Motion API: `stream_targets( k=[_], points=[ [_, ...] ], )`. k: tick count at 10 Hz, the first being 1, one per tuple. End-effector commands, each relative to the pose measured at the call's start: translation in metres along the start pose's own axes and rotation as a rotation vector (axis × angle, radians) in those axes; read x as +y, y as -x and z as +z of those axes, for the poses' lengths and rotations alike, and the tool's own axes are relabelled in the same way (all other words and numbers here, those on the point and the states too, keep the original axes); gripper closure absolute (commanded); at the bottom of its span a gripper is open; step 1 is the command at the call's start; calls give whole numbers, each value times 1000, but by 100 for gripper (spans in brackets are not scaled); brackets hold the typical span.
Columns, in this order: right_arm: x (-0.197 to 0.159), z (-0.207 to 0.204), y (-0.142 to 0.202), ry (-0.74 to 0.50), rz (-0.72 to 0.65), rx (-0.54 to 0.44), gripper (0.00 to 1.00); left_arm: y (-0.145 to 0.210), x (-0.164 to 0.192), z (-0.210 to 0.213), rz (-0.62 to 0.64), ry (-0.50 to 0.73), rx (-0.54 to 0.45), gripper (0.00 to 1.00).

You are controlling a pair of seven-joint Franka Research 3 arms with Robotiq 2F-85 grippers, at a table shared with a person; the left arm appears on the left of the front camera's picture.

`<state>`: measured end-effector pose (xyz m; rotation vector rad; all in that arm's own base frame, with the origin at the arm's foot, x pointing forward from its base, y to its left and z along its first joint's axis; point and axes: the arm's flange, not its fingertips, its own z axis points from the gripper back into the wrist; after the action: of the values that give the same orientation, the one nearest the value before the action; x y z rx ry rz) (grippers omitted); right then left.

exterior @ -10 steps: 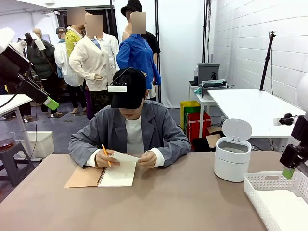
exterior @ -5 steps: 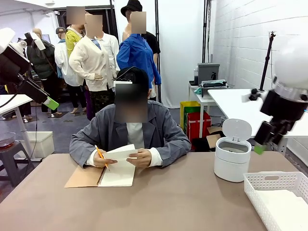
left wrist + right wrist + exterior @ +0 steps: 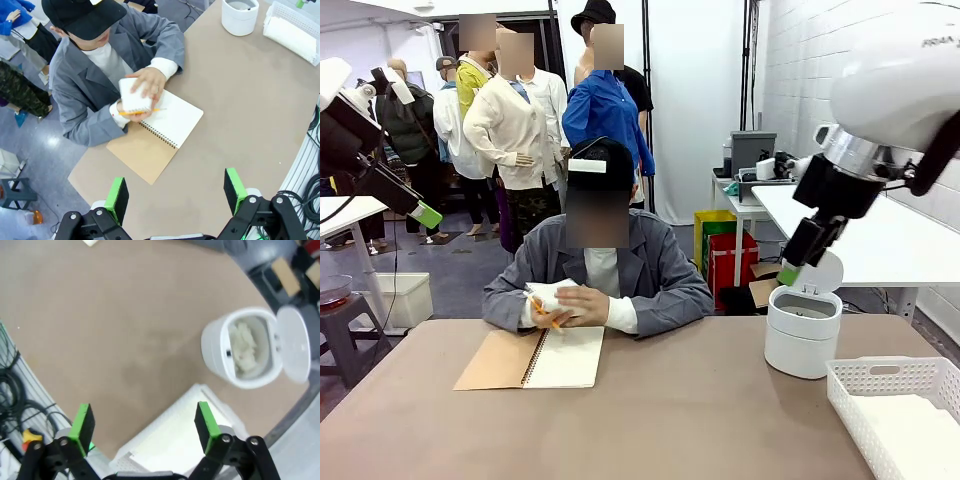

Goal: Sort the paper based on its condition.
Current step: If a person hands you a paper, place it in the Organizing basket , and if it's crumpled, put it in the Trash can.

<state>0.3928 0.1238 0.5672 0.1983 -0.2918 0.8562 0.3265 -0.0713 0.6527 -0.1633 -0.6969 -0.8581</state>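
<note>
The paper [image 3: 134, 98] I care about is across the counter [image 3: 680, 400] from me, bunched up between the person's hands [image 3: 150, 82] just above the open spiral notebook [image 3: 165, 127], with an orange pencil [image 3: 142, 112] pinched in the same grip. In the front view it shows as a white lump [image 3: 542, 293] at the person's chest. Both my tools are empty. My left tool [image 3: 176, 192] hangs high over the near side of the counter with its green pads spread wide, and my right tool [image 3: 144, 422] has its pads just as wide apart, up above the small white bin [image 3: 245, 352], whose lid is tipped back. Crumpled wads [image 3: 244, 347] already lie in that bin, and smooth sheets [image 3: 910, 430] lie flat in the white mesh basket [image 3: 865, 385] beside it. I judge this piece to be going the wrinkled way: next to no weight, soft and springy, and nothing in it to break. A wad like that should give under the pads, so I would close across its thickest part and well into the bulk, not on a loose corner that could unfold and slip free. Were it handed over flat instead, it would be limp and slick, and I would pinch an edge that stands clear of the person's fingers.
</note>
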Motion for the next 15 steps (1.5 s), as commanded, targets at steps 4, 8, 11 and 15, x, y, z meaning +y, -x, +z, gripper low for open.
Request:
stream_targets(
  k=[4,8,11,15],
  points=[
    [12,10,-45,-74,125,-179,0,1,0,0,3,2,-3,0],
    [25,18,-54,-114,95,-282,0,1,0,0,3,2,-3,0],
    [24,23,-53,-88,71,-246,0,1,0,0,3,2,-3,0],
    [24,23,-53,-88,71,-246,0,1,0,0,3,2,-3,0]
  ],
)
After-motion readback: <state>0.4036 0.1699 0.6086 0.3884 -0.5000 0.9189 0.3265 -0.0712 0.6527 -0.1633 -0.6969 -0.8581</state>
